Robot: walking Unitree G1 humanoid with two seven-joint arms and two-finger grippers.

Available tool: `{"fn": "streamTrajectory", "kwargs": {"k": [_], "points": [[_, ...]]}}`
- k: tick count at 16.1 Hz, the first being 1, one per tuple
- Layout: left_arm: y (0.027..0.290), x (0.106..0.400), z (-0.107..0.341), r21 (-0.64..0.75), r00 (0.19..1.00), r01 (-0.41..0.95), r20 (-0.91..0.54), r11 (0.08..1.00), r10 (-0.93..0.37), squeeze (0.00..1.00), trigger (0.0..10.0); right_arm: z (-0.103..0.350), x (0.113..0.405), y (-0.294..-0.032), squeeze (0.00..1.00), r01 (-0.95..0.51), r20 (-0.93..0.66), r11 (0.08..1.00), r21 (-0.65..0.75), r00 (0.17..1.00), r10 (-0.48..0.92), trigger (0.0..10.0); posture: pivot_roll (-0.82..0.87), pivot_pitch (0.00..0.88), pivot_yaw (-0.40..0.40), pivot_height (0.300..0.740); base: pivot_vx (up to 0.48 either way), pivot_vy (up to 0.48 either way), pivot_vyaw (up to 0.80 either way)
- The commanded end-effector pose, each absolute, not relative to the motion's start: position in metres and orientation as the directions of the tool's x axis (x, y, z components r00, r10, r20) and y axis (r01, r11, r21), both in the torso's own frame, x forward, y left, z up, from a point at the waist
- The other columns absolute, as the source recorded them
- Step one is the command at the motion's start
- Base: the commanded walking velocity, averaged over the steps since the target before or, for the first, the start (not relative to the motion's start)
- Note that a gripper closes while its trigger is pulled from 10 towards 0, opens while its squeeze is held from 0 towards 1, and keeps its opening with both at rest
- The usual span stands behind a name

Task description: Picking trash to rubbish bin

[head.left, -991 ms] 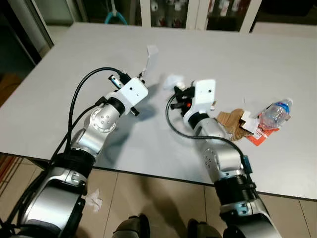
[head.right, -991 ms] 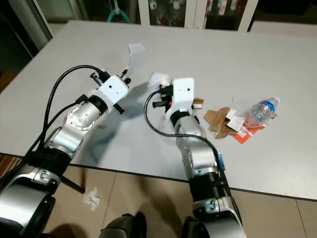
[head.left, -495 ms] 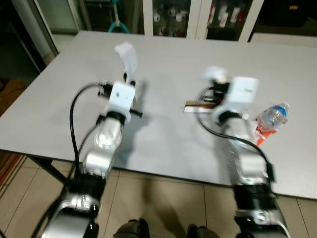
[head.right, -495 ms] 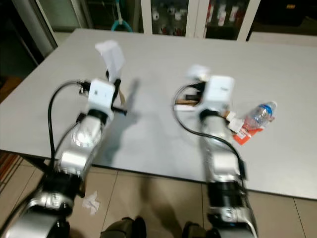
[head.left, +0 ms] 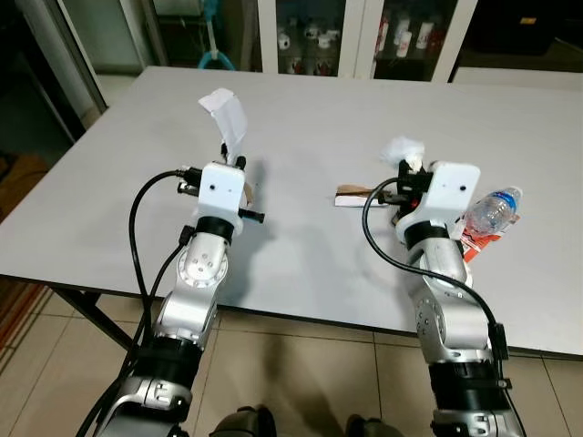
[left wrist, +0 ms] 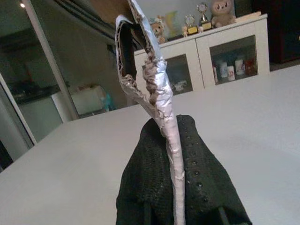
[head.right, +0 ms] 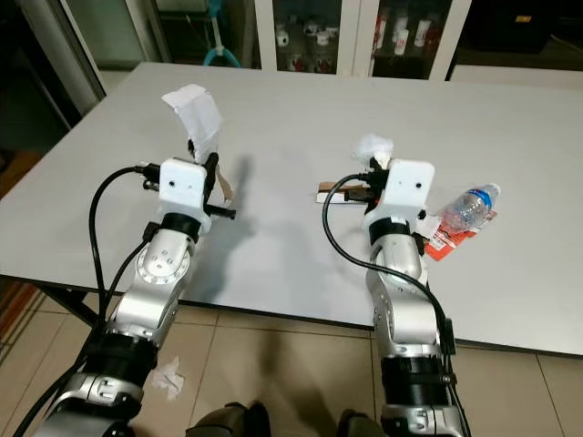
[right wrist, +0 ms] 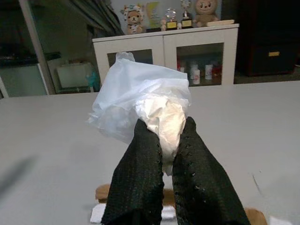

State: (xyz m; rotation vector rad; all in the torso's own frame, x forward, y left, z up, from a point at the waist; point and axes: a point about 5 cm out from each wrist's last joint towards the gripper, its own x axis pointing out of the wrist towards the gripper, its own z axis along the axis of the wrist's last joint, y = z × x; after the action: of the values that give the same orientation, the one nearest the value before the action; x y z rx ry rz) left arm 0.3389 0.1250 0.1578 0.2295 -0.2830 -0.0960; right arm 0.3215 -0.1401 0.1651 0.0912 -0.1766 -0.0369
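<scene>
White floor tiles show nearest, with one crumpled tissue (head.right: 168, 375) left lying under the table edge. Above it, both arms have swung from angled-inward to straight ahead, each lifted off the grey table (head.left: 301, 273) with its load. Left gripper (head.left: 231, 162) is clamped on a torn piece of white-faced cardboard (head.left: 227, 116), held upright. Right gripper (head.left: 407, 170) is pinched shut on a white plastic wad (head.left: 402, 148). Behind the right arm, a brown-and-white scrap (head.left: 354, 195) lies on the tabletop, with a plastic bottle (head.left: 493, 208) and orange packet (head.left: 473, 247) further right. Both pickups look done; carrying to the bin is likely next. No bin in view. Glass cabinets stand at the far end.
</scene>
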Motion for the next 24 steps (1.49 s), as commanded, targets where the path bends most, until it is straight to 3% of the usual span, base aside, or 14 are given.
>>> {"fn": "streamTrajectory", "kwargs": {"k": [1,9,19,24], "points": [[0.134,0.336,0.151,0.210,0.961,0.014,0.268,0.978,-0.071,0.00,10.0,0.157,0.319,-0.145,0.00,0.056,0.156,0.993,0.100,0.985,-0.071,10.0,-0.03,0.042,0.075,0.720,0.000,0.000,0.00],[0.134,0.341,0.149,0.213,0.965,0.005,0.254,0.977,-0.060,0.00,10.0,0.152,0.325,-0.128,0.00,0.000,0.157,0.995,0.098,0.987,-0.015,10.0,-0.02,0.045,0.091,0.720,0.000,0.000,0.00],[0.127,0.335,0.136,0.216,0.973,0.048,0.209,0.975,-0.094,0.00,10.0,0.151,0.324,-0.130,0.00,-0.003,0.155,0.996,0.094,0.988,-0.012,10.0,-0.02,0.056,0.092,0.720,0.000,0.000,0.00],[0.125,0.334,0.137,0.202,0.971,0.059,0.217,0.978,-0.103,0.00,10.0,0.150,0.324,-0.130,0.00,-0.002,0.156,0.995,0.101,0.988,-0.013,10.0,-0.02,0.052,0.093,0.720,-0.262,0.000,0.00]]}}
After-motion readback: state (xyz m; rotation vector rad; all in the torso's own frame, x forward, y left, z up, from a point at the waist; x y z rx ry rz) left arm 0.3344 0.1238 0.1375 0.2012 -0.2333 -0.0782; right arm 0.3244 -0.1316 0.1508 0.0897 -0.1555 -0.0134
